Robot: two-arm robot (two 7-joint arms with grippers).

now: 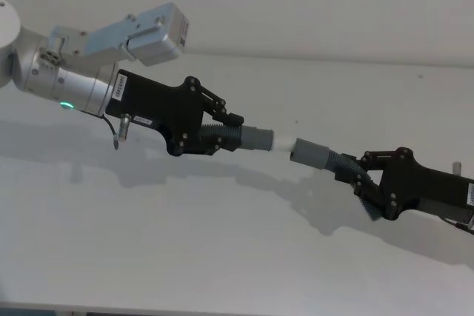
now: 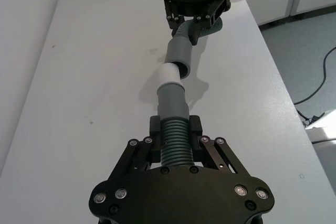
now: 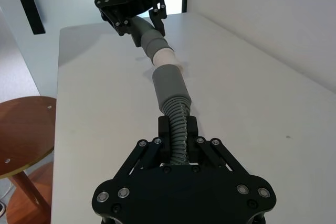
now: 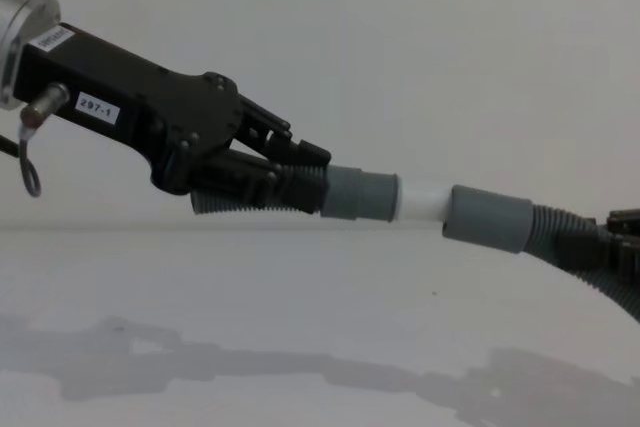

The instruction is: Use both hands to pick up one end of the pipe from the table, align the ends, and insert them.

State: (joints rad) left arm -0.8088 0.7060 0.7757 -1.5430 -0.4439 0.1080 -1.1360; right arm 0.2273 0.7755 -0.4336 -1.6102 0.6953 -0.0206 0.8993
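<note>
Seen from the head: left black multi-part plastic claw [image 1: 219, 132] pinched on the ribbed stretch of the left dark-grey corrugated hose piece [image 1: 222, 138], its smooth grey cuff with the narrower white tip [image 1: 282, 140] pointing right; right black claw [image 1: 358, 180] clamped on the right ribbed hose piece [image 1: 342, 162], whose grey open-socket cuff [image 1: 311, 152] meets the white tip, both held in the air above the plain white matte bench [image 1: 222, 242]. From the left wrist: white tip [image 2: 169, 75] at the socket's mouth [image 2: 179, 57], slightly off-axis, apparently only just entered, depth hard to tell. From the right wrist: claw fingers [image 3: 165, 129] squeezing the ribbing just behind the socket cuff [image 3: 169, 85], hose bending a little between grip and cuff. From the chest: most of the white tip [image 4: 424, 199] visible between the two cuffs, right piece sagging toward the right. Judged light and springy; ribbing gives good purchase but flexes, so best gripped close behind the stiff, smoother cuffs, to keep the ends from wandering under the push.
</note>
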